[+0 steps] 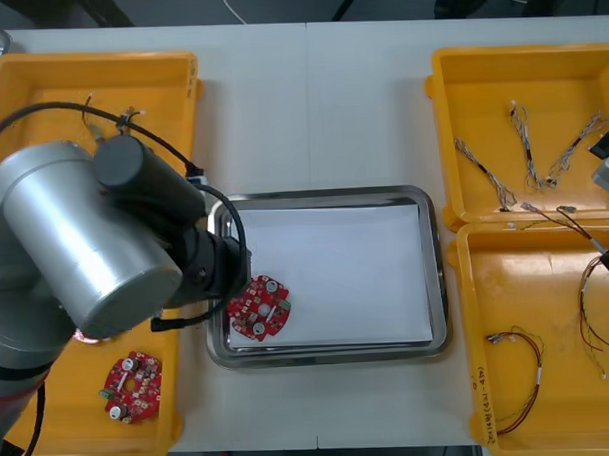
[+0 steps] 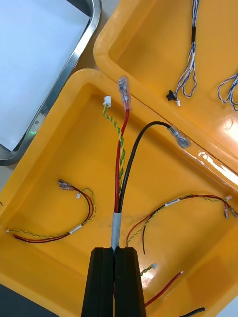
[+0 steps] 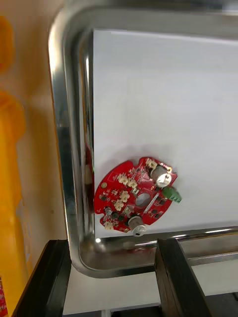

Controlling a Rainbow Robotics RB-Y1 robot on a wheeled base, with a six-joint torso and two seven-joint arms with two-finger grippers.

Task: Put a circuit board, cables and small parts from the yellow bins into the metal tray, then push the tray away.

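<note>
- Probably an electronics assembly bench in a robotics lab; little of the room beyond shows.
- On a light flat table (image 1: 310, 108), open yellow plastic bins (image 1: 39, 87) at 9 and 3 o'clock hold sorted stock: round red circuit boards (image 1: 131, 386) and thin coloured cables (image 2: 120, 163).
- A shiny rectangular metal tray (image 1: 323, 196), white inside, sits at centre.
- A silver cylindrical robot arm (image 1: 65, 246) reaches in at 8 o'clock.

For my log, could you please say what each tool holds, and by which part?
Right tool: red and black cable, by its grey-sleeved middle. Left tool, open at the tray corner: nothing.
</note>
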